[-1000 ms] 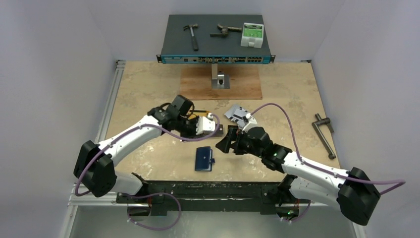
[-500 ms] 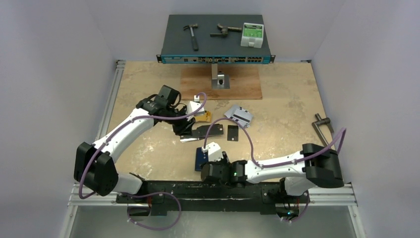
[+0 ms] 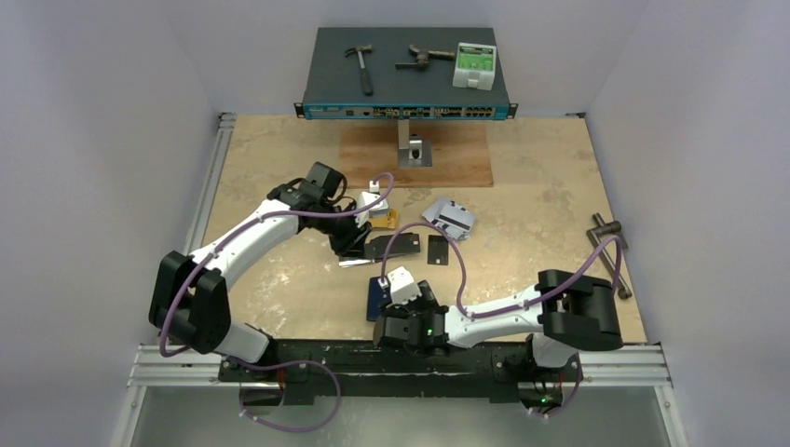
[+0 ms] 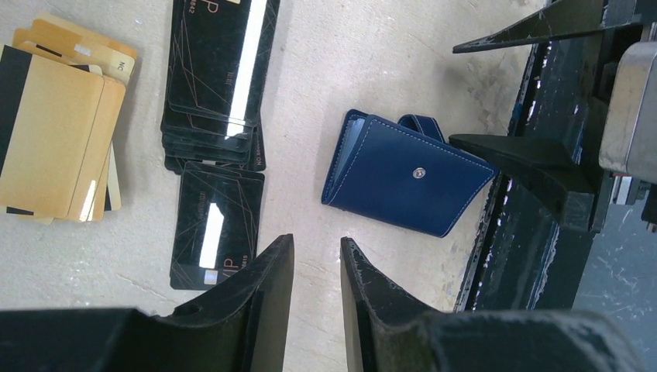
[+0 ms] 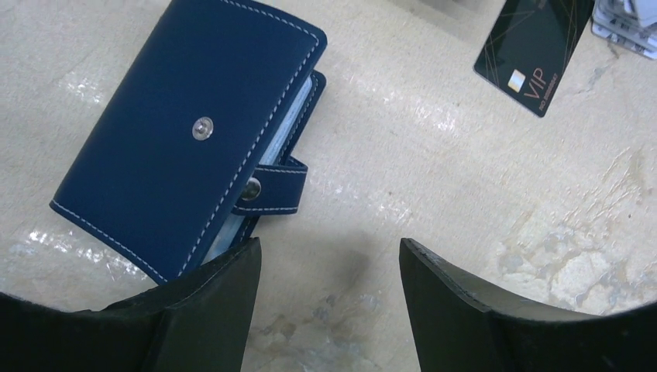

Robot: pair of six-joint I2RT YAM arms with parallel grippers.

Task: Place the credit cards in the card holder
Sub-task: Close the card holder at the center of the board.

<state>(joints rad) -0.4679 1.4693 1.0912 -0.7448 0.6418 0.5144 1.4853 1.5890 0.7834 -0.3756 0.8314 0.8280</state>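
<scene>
- The card holder [image 5: 186, 139] lies flat on the surface [image 5: 434, 170] near its front edge, folded over, with its snap tab unfastened.
- The right gripper [image 5: 329, 248] hangs close over it, fingers spread wide and empty; 1 finger overlaps the holder's lower edge in the wrist view.
- The left gripper [image 4: 316, 244] hovers over bare surface between the black cards [image 4: 213, 77] and the holder, fingers only narrowly apart, gripping nothing.
- The gold cards [image 4: 54, 139] are stacked just beside the black ones.
</scene>
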